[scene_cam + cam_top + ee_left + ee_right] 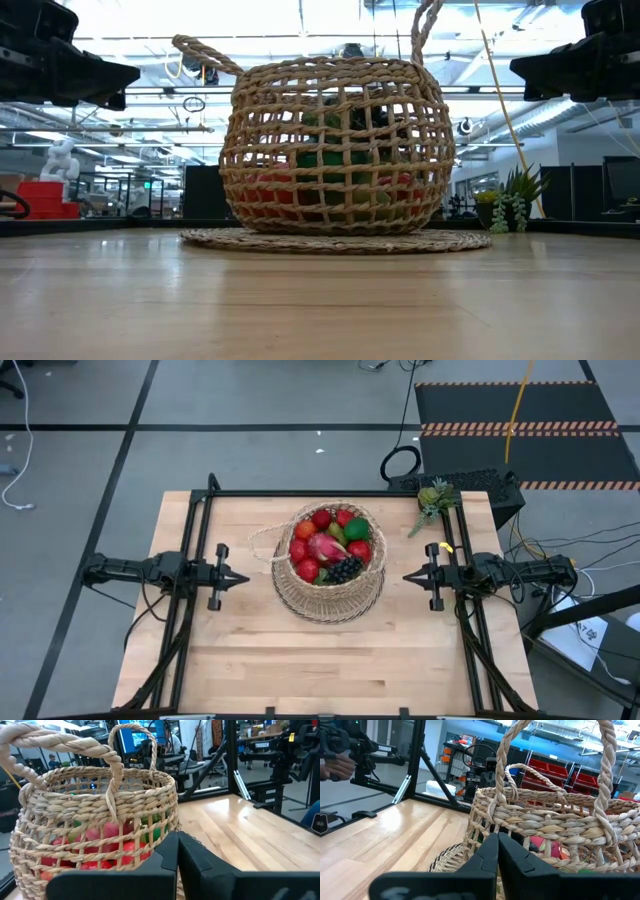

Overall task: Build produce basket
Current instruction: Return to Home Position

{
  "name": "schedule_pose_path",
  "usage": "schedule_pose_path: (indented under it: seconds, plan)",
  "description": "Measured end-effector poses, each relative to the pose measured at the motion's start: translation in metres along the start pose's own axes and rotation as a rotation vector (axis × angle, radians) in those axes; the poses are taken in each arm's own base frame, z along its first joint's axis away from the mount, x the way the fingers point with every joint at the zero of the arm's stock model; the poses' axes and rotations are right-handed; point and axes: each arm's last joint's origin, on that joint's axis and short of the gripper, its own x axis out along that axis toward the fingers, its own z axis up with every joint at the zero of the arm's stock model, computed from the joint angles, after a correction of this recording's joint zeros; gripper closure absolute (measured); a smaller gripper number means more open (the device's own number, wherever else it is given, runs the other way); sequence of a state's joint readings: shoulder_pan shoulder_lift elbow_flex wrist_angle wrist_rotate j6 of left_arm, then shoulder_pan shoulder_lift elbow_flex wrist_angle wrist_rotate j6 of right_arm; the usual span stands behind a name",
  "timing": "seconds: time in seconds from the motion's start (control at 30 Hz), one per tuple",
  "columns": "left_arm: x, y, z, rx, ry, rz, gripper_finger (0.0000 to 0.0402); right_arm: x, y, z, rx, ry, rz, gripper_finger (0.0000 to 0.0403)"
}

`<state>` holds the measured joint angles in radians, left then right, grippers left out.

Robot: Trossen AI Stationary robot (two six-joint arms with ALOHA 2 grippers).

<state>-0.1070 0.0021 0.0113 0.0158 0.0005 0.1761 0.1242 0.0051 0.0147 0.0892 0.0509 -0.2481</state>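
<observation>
Flanking the wicker basket [330,600], we hold our left gripper [245,577] and right gripper [407,576] apart from it, both with fingers pressed together; the produce [330,545] sits between them, inside the basket.

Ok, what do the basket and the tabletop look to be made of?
The basket: tan woven wicker, matte, an open lattice of twisted strands. The table: pale wood planks with visible grain and a slight sheen, probably sealed.
</observation>
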Motion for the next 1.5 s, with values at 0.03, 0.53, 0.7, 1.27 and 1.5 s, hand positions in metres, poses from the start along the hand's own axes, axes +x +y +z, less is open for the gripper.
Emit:
schedule_pose_path:
  seconds: [0.03,0.53,0.7,1.27,1.5]
  plan:
    - [0.0,0.0,-0.0001,0.001,0.002,0.0,0.0398,0.0,0.0,0.0002,0.0,-0.002,0.0,0.0403]
    - [0.0003,0.0001,-0.0002,0.0,0.004,0.005,0.0371,0.0,-0.0001,0.0004,0.0,-0.004,-0.001,0.0403]
    - [0.0003,0.0002,-0.0002,-0.002,0.004,0.007,0.0376,0.0,-0.0001,0.0005,0.0,-0.005,-0.001,0.0403]
    - [0.0003,0.0002,-0.0001,-0.002,0.002,0.007,0.0391,0.0,-0.0001,0.0005,0.0,-0.004,-0.001,0.0403]
    - [0.0003,0.0002,-0.0001,-0.001,0.002,0.007,0.0399,0.0,-0.0001,0.0005,0.0,-0.005,-0.001,0.0403]
